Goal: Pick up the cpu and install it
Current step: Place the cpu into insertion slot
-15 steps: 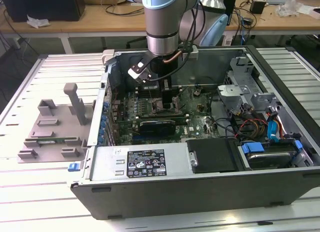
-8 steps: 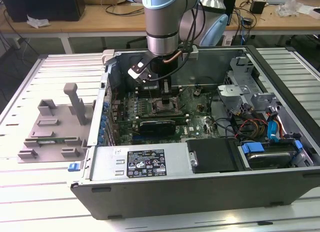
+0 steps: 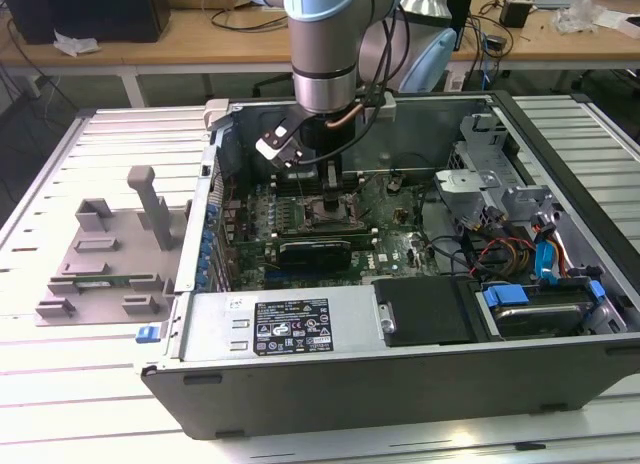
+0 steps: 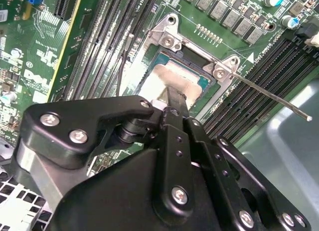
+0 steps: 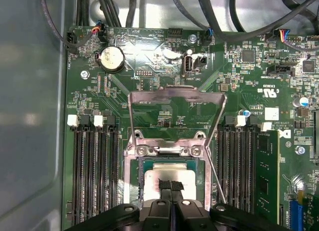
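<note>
Closest to you in both wrist views is the gripper [image 5: 171,186], its two black fingers pressed together with nothing pinched between them. The tips meet over the middle of the cpu [image 5: 155,175]; you cannot tell whether they touch it. The cpu lies flat inside the socket frame [image 5: 149,150], silver top up, directly under the gripper. The frame's metal cover [image 5: 174,93] stands open just beyond the socket, and the thin lever [image 4: 271,95] sticks out free beside it. A green memory stick [image 5: 267,176] sits in a slot near the socket. In the exterior view the arm [image 3: 322,44] reaches straight down into the open computer case [image 3: 300,384], over the green board [image 3: 400,249].
</note>
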`<state>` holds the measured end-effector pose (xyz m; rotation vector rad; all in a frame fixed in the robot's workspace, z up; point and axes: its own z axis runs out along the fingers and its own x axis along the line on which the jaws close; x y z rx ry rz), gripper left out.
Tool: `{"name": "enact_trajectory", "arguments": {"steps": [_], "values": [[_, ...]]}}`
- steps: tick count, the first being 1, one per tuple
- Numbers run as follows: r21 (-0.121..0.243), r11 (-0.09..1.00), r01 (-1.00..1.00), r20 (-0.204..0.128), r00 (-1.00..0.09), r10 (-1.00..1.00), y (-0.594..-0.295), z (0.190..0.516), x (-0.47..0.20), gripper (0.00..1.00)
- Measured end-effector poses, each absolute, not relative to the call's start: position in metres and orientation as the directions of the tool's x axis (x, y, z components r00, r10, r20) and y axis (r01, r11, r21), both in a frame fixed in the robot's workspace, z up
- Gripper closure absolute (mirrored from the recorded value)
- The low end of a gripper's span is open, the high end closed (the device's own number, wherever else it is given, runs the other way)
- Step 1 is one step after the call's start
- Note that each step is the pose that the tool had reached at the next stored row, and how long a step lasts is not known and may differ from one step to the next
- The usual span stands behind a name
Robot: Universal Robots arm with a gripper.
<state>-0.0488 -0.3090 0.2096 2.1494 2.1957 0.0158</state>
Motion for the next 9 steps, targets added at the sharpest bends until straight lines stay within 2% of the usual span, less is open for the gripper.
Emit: {"name": "enact_trajectory", "arguments": {"steps": [9], "values": [[0.055,0.023,0.998,-0.038,-0.021,0.999,-0.3096,0.2054,-0.0490,0.89]]}}
